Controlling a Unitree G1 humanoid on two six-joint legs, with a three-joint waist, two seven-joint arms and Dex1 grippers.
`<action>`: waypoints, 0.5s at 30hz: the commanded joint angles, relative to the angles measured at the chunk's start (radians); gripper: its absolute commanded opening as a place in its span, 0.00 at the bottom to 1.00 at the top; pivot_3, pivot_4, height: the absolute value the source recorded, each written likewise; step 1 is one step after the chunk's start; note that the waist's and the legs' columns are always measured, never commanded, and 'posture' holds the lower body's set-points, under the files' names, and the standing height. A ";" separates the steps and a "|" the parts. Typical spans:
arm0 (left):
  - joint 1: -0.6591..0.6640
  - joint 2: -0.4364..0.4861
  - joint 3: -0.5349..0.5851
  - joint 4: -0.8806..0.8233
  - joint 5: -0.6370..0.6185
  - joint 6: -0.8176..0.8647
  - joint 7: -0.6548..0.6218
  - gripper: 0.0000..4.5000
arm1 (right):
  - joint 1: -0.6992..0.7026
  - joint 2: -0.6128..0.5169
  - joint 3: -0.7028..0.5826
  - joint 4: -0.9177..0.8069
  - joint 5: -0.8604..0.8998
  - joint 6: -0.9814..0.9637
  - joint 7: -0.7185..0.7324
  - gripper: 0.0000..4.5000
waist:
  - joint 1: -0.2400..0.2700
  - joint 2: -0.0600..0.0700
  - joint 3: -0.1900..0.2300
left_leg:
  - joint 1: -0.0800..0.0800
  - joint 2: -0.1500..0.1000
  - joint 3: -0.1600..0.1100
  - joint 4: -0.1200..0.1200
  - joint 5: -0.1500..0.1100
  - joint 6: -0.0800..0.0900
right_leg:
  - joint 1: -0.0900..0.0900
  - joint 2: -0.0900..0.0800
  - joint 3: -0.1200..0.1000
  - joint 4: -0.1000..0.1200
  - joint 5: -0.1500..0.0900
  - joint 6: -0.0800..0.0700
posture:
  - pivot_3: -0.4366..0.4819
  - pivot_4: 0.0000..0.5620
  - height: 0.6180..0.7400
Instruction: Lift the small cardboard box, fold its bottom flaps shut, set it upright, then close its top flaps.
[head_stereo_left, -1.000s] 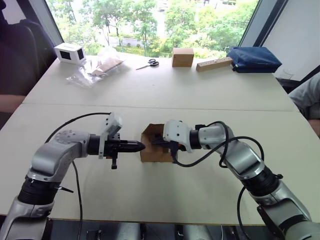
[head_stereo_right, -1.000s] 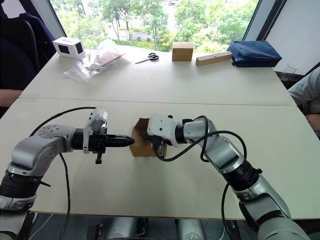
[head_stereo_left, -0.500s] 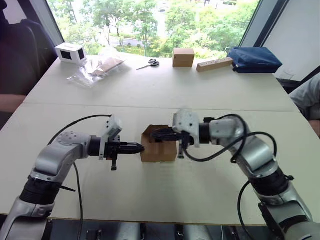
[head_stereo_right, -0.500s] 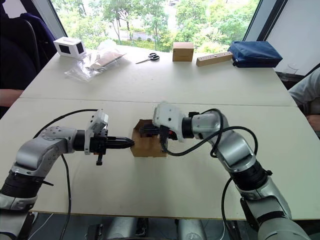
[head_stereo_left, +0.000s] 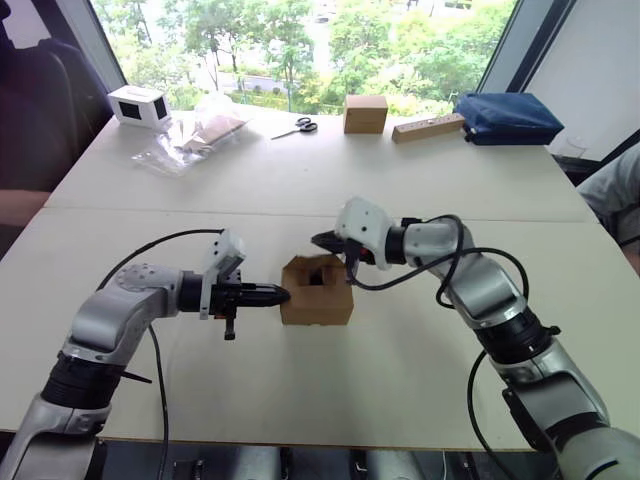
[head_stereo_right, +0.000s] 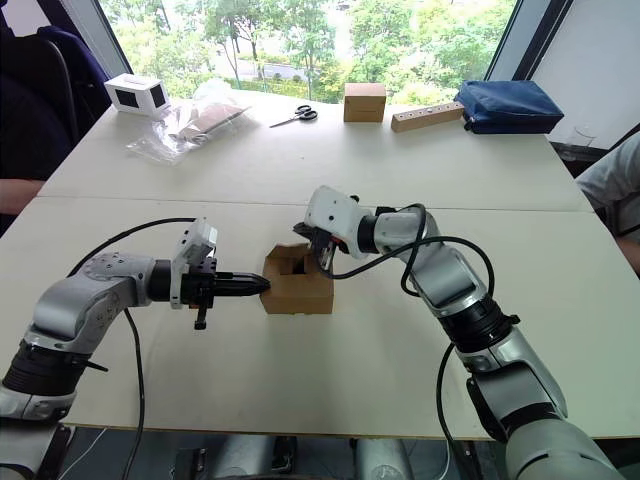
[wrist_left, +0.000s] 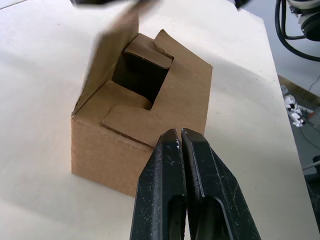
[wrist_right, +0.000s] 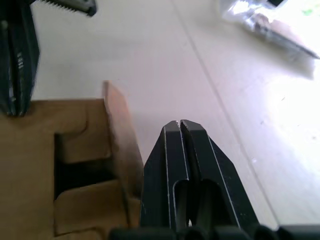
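Arms reach in from both sides toward the box (head_stereo_left: 317, 292), which stands upright on the table (head_stereo_left: 330, 180) with its open end facing up. The left arm lies low and nearly level, forearm pointing straight at the box; the left gripper (head_stereo_left: 281, 295) has its fingers pressed together with nothing between them, tips touching or just short of the box's side wall. In the left wrist view the clenched fingers (wrist_left: 170, 165) sit right against the box's upper edge.

The right arm bends at the elbow and comes in higher, wrist angled down over the box's far edge. The right gripper (head_stereo_right: 312, 238) is likewise clamped on nothing, its tips just beside the far top flap (wrist_right: 120, 135), which stands raised and leaning. Whether they touch it cannot be told.

Three of the top flaps (wrist_left: 150, 107) are folded inward, partly overlapping, leaving a dark gap in the middle. The box is close to cubic, so no long axis stands out.

Well beyond the box, near the window, lie scissors (head_stereo_left: 297, 127), a brown cube (head_stereo_left: 365, 113), a wooden block (head_stereo_left: 428, 127), a blue bag (head_stereo_left: 506, 117), a white box (head_stereo_left: 139, 105) and plastic bags (head_stereo_left: 198, 133).
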 joint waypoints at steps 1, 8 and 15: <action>-0.004 0.002 0.000 -0.007 0.000 0.002 0.011 0.02 | 0.024 -0.023 -0.016 -0.100 0.031 0.023 0.048 0.00 | 0.001 0.000 0.000 | 0.000 0.000 0.000 0.000 -0.001 0.001 | 0.000 0.000 0.000 0.000 0.000 0.000 | 0.48 0.27 1.00; -0.013 -0.007 0.017 -0.006 -0.035 0.021 0.013 0.02 | 0.065 -0.033 -0.026 -0.175 0.064 0.077 0.073 0.00 | 0.000 0.000 0.000 | 0.000 0.000 0.000 0.000 -0.001 0.001 | 0.000 0.000 0.000 0.000 0.000 0.000 | 0.48 0.27 1.00; -0.082 -0.056 0.095 0.001 -0.151 0.116 0.064 0.02 | 0.078 -0.035 -0.003 -0.143 0.018 0.048 0.058 0.00 | 0.000 0.000 0.000 | 0.000 0.000 -0.001 0.000 -0.001 0.001 | 0.000 0.000 0.000 0.000 0.000 0.000 | 0.48 0.27 1.00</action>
